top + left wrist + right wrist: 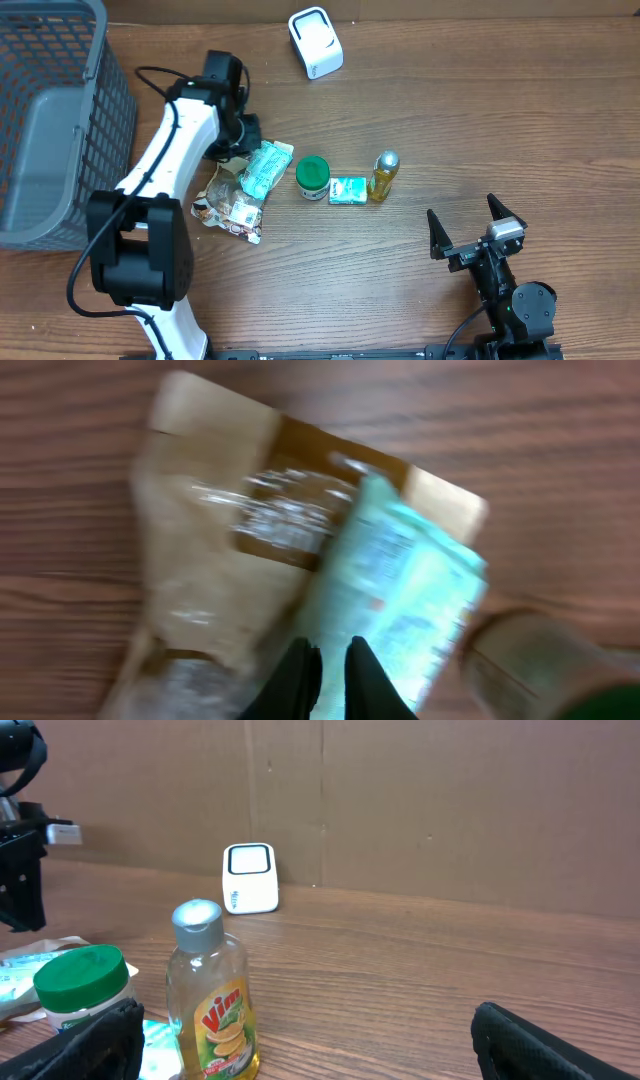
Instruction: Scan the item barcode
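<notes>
Packet: the blue-green packet (266,167) is laid just left of the jar (313,177), on a brown bag (226,197).
Feel: it is judged light, soft, crinkly and slippery.
Hold: a flat end seam is best pinched, so the barcode is not hidden.
Left end effector (331,665): pressed together at the packet's end; a pinch cannot be told.
Right end effector (460,208): spread wide, empty, well right of the jar.
</notes>
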Action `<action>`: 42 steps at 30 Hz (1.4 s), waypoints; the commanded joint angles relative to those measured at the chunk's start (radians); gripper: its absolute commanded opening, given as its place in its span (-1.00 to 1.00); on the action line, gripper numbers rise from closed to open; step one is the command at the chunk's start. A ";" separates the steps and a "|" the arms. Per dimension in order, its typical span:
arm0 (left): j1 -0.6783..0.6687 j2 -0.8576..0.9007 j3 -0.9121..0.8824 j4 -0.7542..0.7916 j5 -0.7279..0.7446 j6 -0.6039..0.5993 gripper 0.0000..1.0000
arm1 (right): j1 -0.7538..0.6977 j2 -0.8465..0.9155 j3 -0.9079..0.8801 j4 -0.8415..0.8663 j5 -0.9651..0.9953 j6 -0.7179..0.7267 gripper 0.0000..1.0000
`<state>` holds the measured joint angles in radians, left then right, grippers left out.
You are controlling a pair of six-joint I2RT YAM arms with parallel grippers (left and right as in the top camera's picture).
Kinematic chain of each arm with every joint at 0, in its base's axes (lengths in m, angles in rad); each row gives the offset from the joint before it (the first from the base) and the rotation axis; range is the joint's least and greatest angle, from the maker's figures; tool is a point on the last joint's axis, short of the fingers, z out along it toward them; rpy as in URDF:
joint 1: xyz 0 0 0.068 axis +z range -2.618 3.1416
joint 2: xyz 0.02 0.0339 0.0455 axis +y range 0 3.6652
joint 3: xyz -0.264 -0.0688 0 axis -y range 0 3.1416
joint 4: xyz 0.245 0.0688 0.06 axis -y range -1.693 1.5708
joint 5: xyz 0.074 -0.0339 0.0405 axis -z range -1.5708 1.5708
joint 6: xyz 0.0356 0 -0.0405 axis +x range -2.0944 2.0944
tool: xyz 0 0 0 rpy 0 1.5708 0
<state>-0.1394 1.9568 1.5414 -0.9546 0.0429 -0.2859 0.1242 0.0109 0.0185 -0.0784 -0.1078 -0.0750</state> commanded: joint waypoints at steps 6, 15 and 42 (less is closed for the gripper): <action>0.002 0.006 -0.063 0.037 -0.108 -0.008 -0.90 | -0.002 -0.007 -0.011 0.005 -0.006 -0.002 1.00; -0.018 0.006 -0.087 0.000 0.258 0.100 -0.92 | -0.002 -0.007 -0.011 0.005 -0.006 -0.002 1.00; -0.018 0.006 -0.102 -0.178 -0.025 -0.004 -0.78 | -0.002 -0.007 -0.011 0.005 -0.006 -0.002 1.00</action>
<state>-0.1509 1.9583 1.4872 -1.1549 0.0433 -0.2600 0.1242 0.0109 0.0185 -0.0788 -0.1081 -0.0750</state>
